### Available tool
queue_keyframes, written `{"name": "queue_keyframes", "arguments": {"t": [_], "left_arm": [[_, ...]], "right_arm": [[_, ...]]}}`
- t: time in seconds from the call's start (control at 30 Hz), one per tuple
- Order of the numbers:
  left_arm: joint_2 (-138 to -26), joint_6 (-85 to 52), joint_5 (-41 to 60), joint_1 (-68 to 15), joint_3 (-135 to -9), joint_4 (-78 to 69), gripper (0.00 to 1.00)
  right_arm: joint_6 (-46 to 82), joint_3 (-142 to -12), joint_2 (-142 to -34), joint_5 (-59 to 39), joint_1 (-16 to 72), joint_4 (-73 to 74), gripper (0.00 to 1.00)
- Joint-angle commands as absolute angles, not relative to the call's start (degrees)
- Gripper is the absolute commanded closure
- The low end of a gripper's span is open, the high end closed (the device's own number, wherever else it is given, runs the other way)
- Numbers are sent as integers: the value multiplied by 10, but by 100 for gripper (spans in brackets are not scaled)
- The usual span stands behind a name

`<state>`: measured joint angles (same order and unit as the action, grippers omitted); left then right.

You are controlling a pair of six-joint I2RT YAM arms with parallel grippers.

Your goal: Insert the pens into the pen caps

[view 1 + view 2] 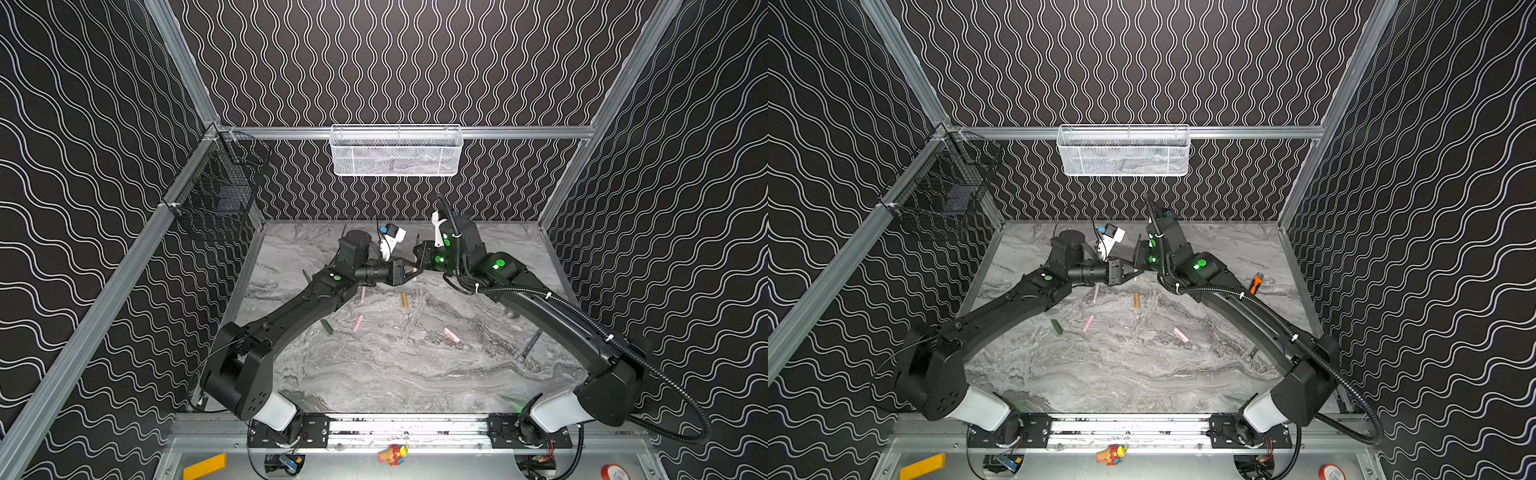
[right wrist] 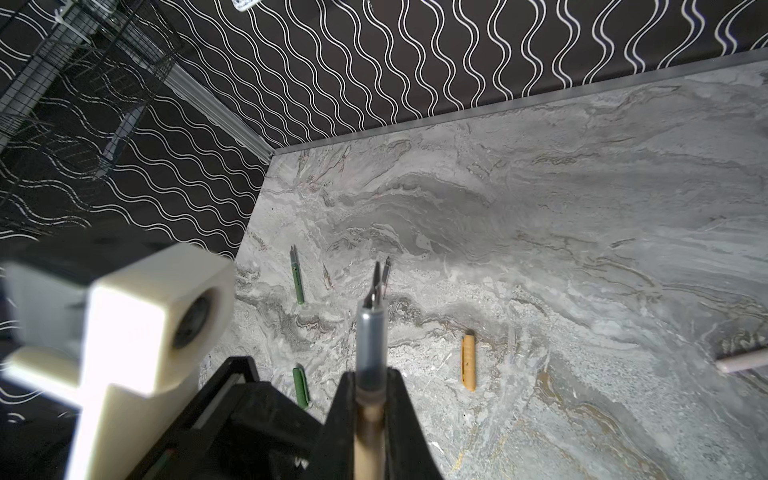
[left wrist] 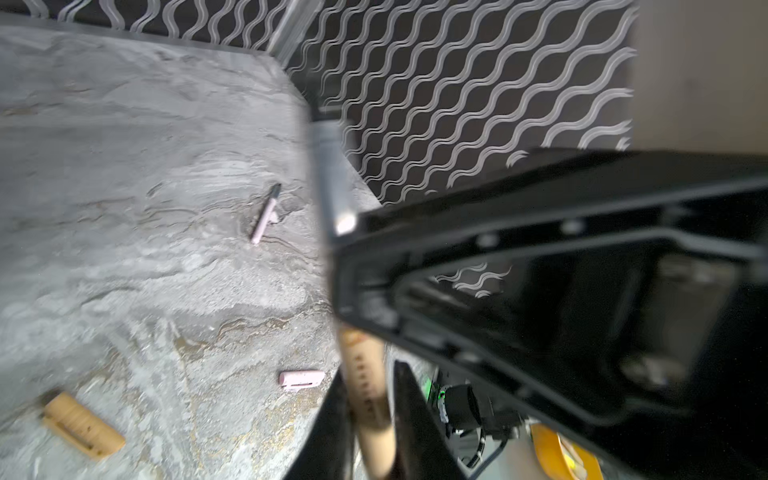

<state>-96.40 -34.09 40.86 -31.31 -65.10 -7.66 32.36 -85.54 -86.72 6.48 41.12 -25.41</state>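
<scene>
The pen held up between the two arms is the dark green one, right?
Not quite. The pen held up is the tan pen. The right wrist view shows it gripped between the jaws, while the dark green pen lies on the table.

2 black arms (image 1: 291,316) (green lights (image 1: 500,262))

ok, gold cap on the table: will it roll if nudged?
Probably not far: the gold cap shows what looks like a side clip. Short and stubby, so likely light and stiff. Smooth-looking shell might slip.
</scene>
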Motion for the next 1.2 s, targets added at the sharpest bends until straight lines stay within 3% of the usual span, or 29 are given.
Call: {"name": "queue_keyframes", "arguments": {"t": [0.0, 0.2, 0.43, 0.63, 0.8, 0.93, 1.17], "left_arm": [[-954, -332, 414, -315, -648, -109, 89], [-930, -318, 384, -314, -631, -125, 96], [-874, -246, 293, -311, -609, -104, 100], [-801, -141, 202, -311, -571, -112, 100], [-741, -45, 106, -313, -561, -100, 100], [-716, 15, 83, -314, -567, -85, 100], [-652, 11, 46, -318, -475, -172, 100]], "right_arm": [[332, -862, -863, 47, 414, -233, 82], [334, -881, -837, 39, 418, -239, 62], [335, -857, -762, 56, 418, -218, 60], [289, -765, -727, 139, 417, -193, 60], [283, -754, -796, 60, 365, -272, 57], [276, -706, -861, 9, 360, -224, 52], [270, -767, -1024, -13, 358, -230, 51]]}}
